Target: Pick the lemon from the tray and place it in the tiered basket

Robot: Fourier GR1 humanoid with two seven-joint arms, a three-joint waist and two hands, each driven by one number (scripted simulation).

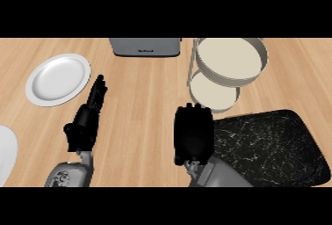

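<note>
Pale wood-grain counter (pixel 149 88), glossy white plate (pixel 58 79), black marble-veined tray (pixel 272 145), matt cream tiered basket (pixel 230 57).

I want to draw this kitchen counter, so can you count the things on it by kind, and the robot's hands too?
White plates: 2, a whole plate and one at the left edge
Black tray: 1
Tiered basket: 1
Grey appliance: 1
Black hands: 2, left hand and right hand
Total: 7
No lemon is visible.
</note>
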